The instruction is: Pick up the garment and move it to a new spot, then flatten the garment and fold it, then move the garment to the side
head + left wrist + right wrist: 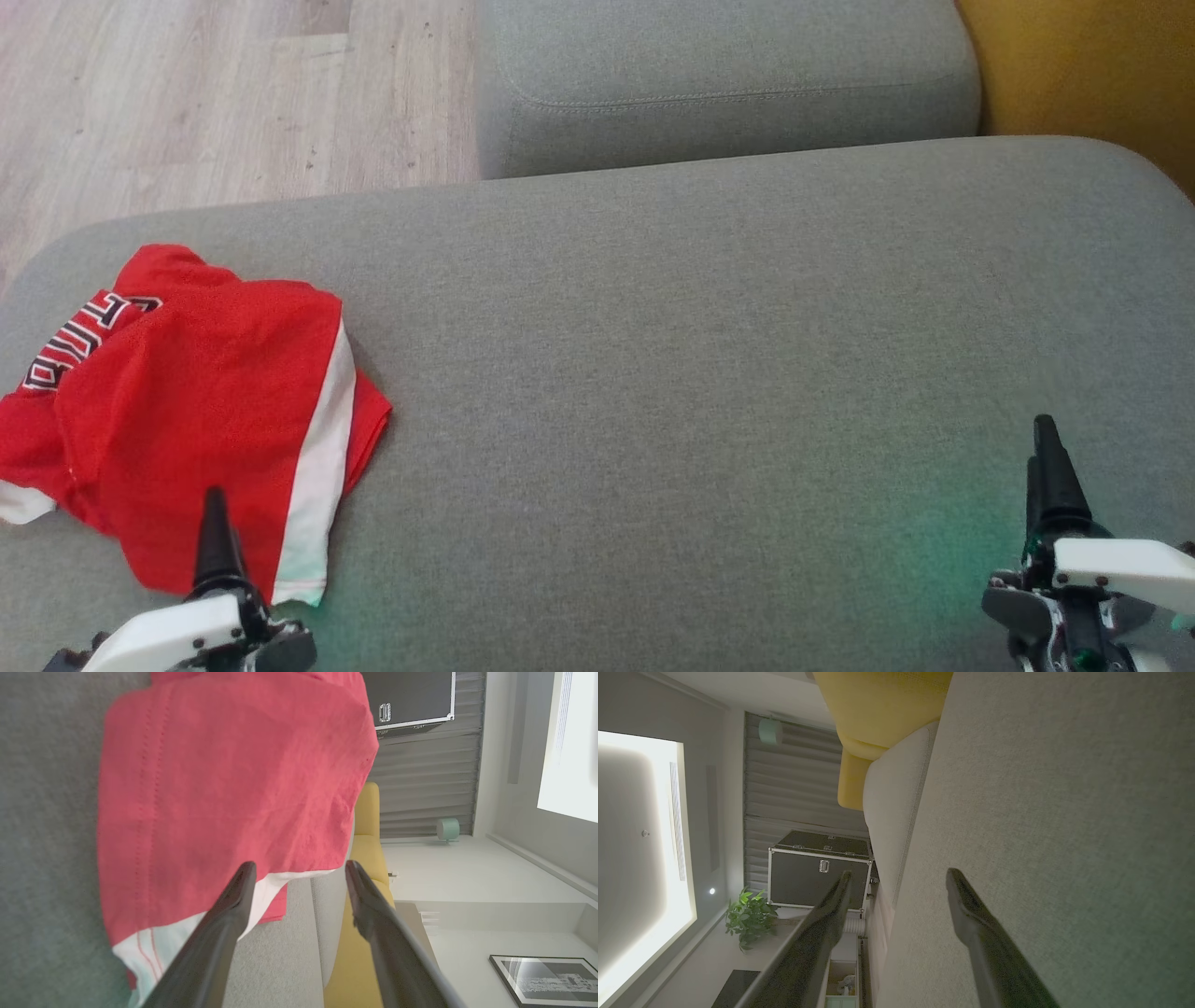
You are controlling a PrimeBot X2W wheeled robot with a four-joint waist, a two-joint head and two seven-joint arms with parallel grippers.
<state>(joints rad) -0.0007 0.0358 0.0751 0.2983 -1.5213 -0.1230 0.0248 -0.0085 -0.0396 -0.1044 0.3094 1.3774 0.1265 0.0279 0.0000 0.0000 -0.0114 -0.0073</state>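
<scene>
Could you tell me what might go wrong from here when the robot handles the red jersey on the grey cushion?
1. The red jersey lies bunched in overlapping layers, so the open left gripper at its white-trimmed edge may pinch one layer only and lift it unevenly.
2. It sits near the left edge of the grey cushion; a drag that way could slide it onto the wood floor.

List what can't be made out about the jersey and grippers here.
- Jersey lettering: head view, a fold covers the end of it.
- Jersey's left edge: head view, cut off by the frame.
- Left gripper: whether it touches the jersey is unclear in both views.
- Right gripper base: head view, cut off by the bottom edge.
</scene>
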